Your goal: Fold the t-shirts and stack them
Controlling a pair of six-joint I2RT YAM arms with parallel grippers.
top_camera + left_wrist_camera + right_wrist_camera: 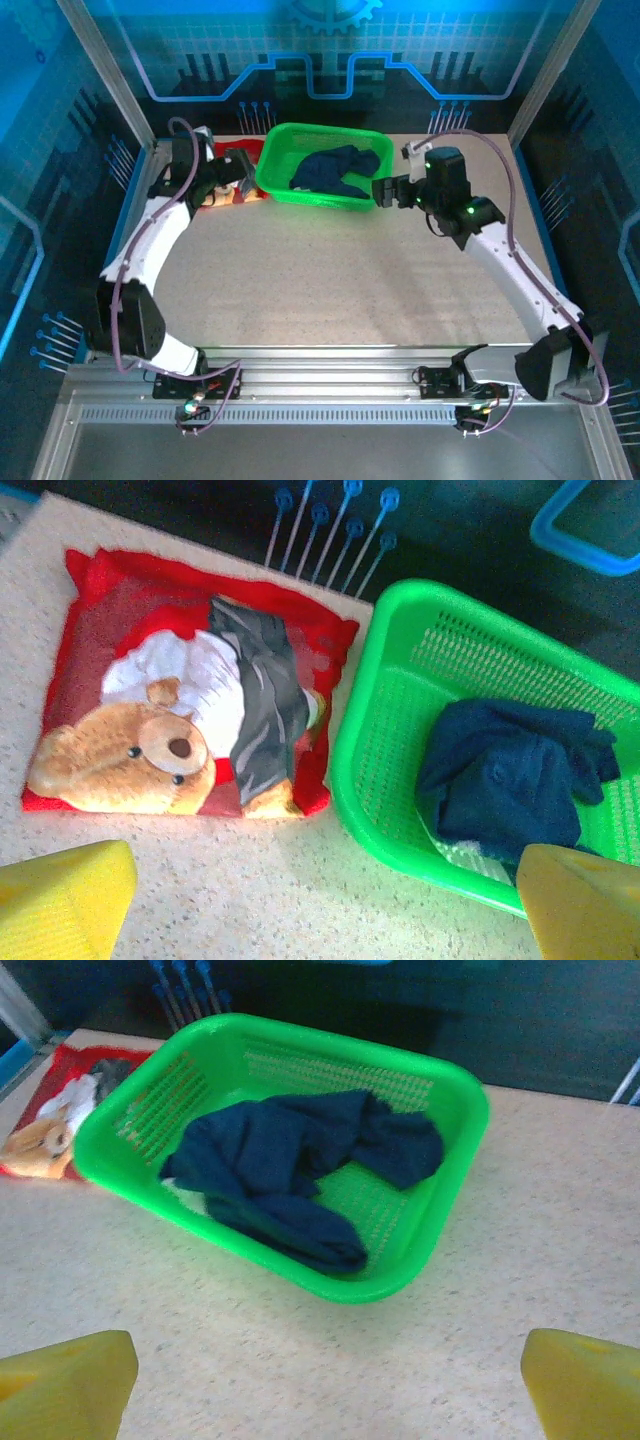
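Navy shirt [290,1165] lay crumpled inside green basket [455,1100]; red shirt [180,710] lay folded flat on surface [560,1210] just beside it. Left gripper [325,905] and right gripper [320,1385] both spread, empty. Risk: pinch catching mesh, dragging basket; bunched cloth, possibly tangled, could slip out.

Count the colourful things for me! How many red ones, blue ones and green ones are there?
Red t-shirt: 1
Navy blue t-shirt: 1
Green basket: 1
Total: 3
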